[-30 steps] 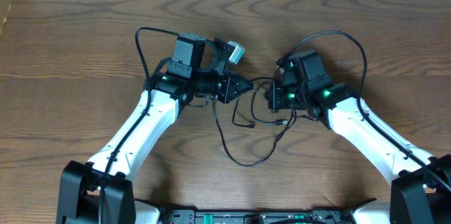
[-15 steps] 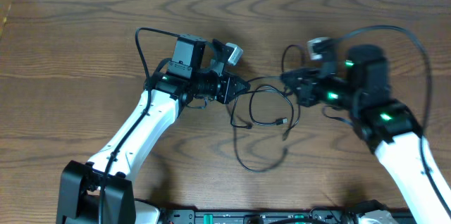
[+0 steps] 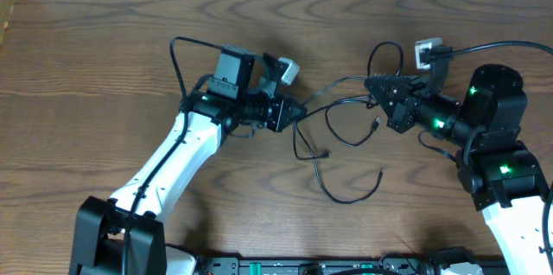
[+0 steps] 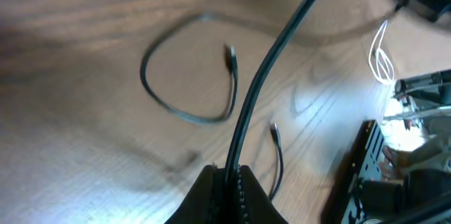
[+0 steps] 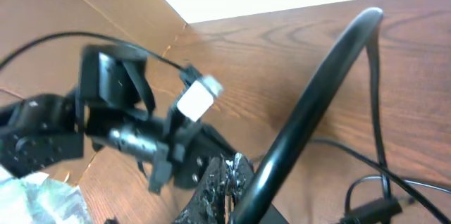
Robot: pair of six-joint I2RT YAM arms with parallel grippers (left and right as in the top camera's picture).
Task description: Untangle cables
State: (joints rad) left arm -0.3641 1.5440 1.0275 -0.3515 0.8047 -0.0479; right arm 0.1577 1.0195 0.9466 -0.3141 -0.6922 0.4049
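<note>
Raising the right gripper (image 3: pixel 373 86) well up and a little to the right since a second ago, widening the gap to the left gripper (image 3: pixel 298 111), itself holding almost the same spot, and dragging the black cables (image 3: pixel 352 143) rightward across the table (image 3: pixel 104 50). Clamping down on the cables with both sets of jaws, each pressed narrow around a thin strand. In the left wrist view, gripping a black cord rising from between the fingers (image 4: pixel 208 194) and running up to the right, out of focus. In the right wrist view, pinching another stretch arching up past the lens from the fingertips. Stretching one strand across between the two grippers, raised off the wood and sagging only a little. Letting the rest hang and trail beneath: curling through a loop just below and between the grippers, then sweeping toward the near edge in a wide open curve lying on the table. Throwing a further short loop up above the right gripper. Leaving the small plug ends (image 3: pixel 378 124) free and apart from one another, one just below the right gripper, two more lower down toward the middle. Crossing strands over each other just right of the left gripper.
</note>
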